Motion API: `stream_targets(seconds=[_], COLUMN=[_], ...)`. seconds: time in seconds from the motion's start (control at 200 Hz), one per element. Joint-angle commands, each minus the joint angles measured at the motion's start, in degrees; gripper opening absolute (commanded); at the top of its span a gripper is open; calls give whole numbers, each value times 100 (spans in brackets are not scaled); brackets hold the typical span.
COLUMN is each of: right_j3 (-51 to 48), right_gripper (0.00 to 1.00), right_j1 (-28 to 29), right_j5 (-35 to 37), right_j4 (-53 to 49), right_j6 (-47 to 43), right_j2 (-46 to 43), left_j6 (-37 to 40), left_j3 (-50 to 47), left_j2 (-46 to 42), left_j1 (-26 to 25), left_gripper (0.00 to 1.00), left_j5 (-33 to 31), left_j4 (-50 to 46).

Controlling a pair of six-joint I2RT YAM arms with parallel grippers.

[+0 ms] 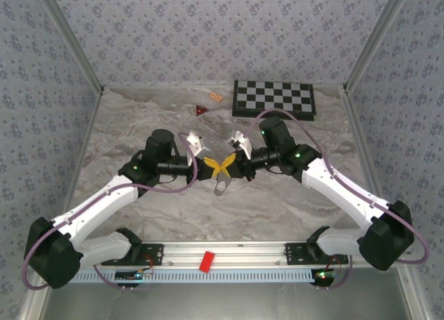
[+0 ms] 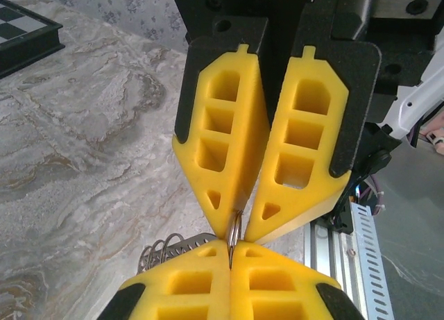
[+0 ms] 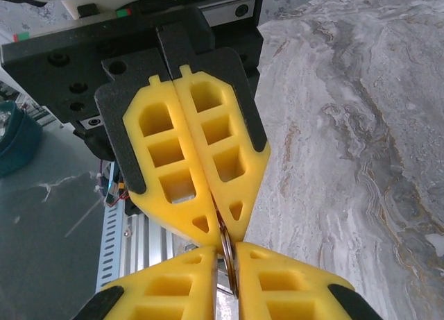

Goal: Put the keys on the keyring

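1. The left gripper (image 2: 230,259) is closed tight on the thin ring (image 3: 226,245). Its 2 yellow tips are pressed flat together.
2. The right gripper (image 2: 239,223) faces it, tip to tip. It is closing on the same ring, and its fingers lean in like a V but do not yet meet at the tips.
3. The ring is up in the air over the middle of the table (image 1: 139,132), between the 2 grippers. A grey bit (image 1: 222,187) hangs down under them.
4. I cannot tell where the key is.
5. To do this step well, I think 1 gripper should keep the ring steady while the other moves slowly. The left grip is on a very thin edge, so a hard pull could make it slip or twist.
6. Silver loops (image 2: 163,249) sit just beside the left tips and might catch.
7. The chessboard (image 1: 274,98), red triangle (image 1: 202,110) and orange chip (image 1: 216,96) lie by the far edge. A red block (image 1: 206,262) sits at the near edge. None of them is in the way.
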Motion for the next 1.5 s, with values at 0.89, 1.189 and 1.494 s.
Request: stream_targets(seconds=[0.89, 1.189, 1.494], right_j3=[-1679, -2095, -2207], right_gripper=[0, 0, 0], right_j1=[-379, -414, -409], right_j5=[442, 644, 614], right_j4=[4061, 5179, 5551], right_j6=[1856, 2402, 2686], right_j2=[-921, -1070, -1126], left_j6=[-700, -731, -845], left_j3=[-175, -136, -60], left_j2=[-770, -443, -125], left_j1=[-6, 20, 16], left_gripper=[40, 40, 44], left_j5=[-348, -501, -454], left_j4=[1749, 1752, 1880])
